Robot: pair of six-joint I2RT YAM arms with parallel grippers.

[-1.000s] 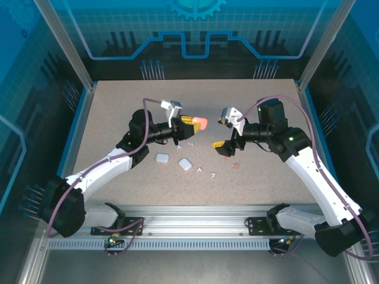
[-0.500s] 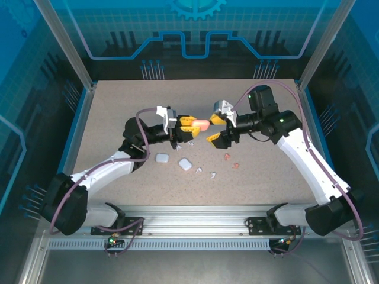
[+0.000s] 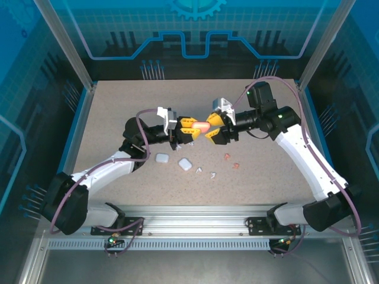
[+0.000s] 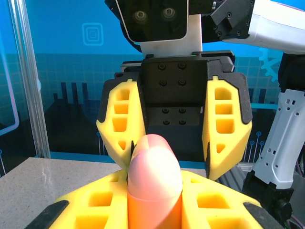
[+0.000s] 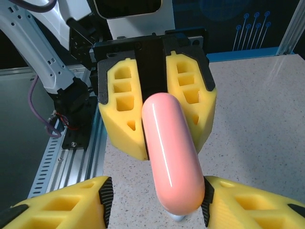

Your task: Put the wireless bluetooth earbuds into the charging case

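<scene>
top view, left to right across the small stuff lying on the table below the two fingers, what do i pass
white case → second white case → white earbud → second white earbud → pink earbud → second pink earbud

The right gripper (image 3: pixel 209 127) has edged slightly left near the frame's middle, its 2 fingers narrowing around the free end of the pink charging case (image 3: pixel 201 125).

Speckled beige tabletop (image 3: pixel 112 97) sits boxed in by glowing blue wall panels (image 3: pixel 118 29) printed with circuit lines, silver frame posts (image 3: pixel 63 41) rising at the corners, slotted metal rail (image 3: pixel 189 228) along the near edge.
</scene>
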